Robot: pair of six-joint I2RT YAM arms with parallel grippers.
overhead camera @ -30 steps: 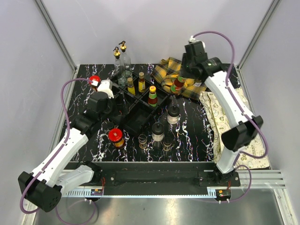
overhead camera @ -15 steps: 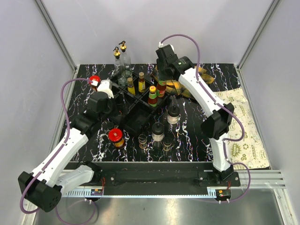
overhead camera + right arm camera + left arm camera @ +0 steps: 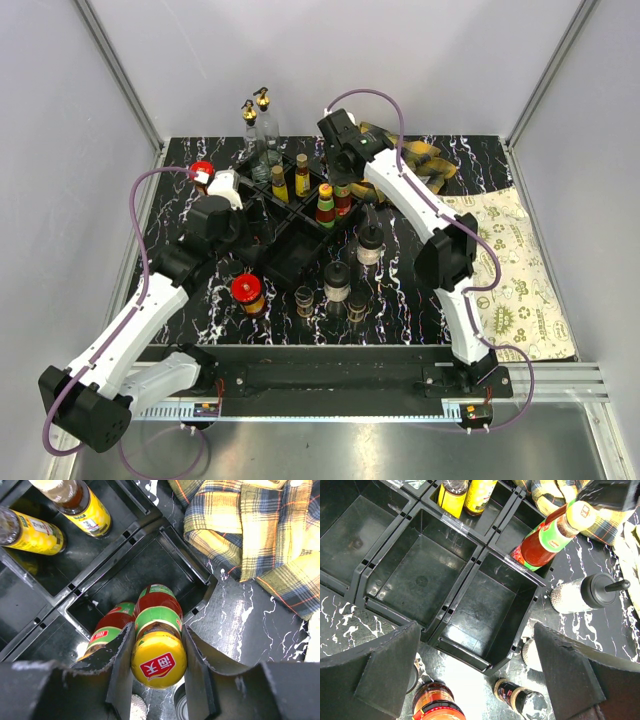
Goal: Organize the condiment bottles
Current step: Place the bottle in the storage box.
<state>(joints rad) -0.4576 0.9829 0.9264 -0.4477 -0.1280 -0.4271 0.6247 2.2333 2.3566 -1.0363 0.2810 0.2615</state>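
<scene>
**Desk:** What's moved on your side?

**Me:** The right arm. A second ago it hung over the plaid cloth (image 3: 260, 525). Now I have it swung across to the black tray (image 3: 186, 555), and the red sauce bottle (image 3: 159, 611) has come with it. The right gripper (image 3: 159, 666) is closed narrow on that bottle's yellow cap, one finger on each side.

**Desk:** So where's the bottle exactly?

**Me:** Upright over the tray's corner compartment nearest the cloth, just beside a second red bottle (image 3: 107, 627) that already stands in there. I can't say from the wrist camera whether its base touches the floor yet, because the bottle's own body hides it.

**Desk:** And the left?

**Me:** Hasn't budged. The left gripper (image 3: 477, 680) hangs spread wide and empty over the near compartments, which hold nothing.

**Desk:** What does that mean for the job?

**Me:** I'd say this is the placing step: one more bottle carried over from the cloth and about to join its twin. Two yellow-label bottles (image 3: 92, 512) sit in the next compartment. Plenty is left, though. A black-capped shaker (image 3: 585, 592) and a red-lidded jar (image 3: 437, 705) stand loose on the table (image 3: 600, 630) near the tray. My next move needs a straight lowering, because the twin is close enough to knock.
</scene>
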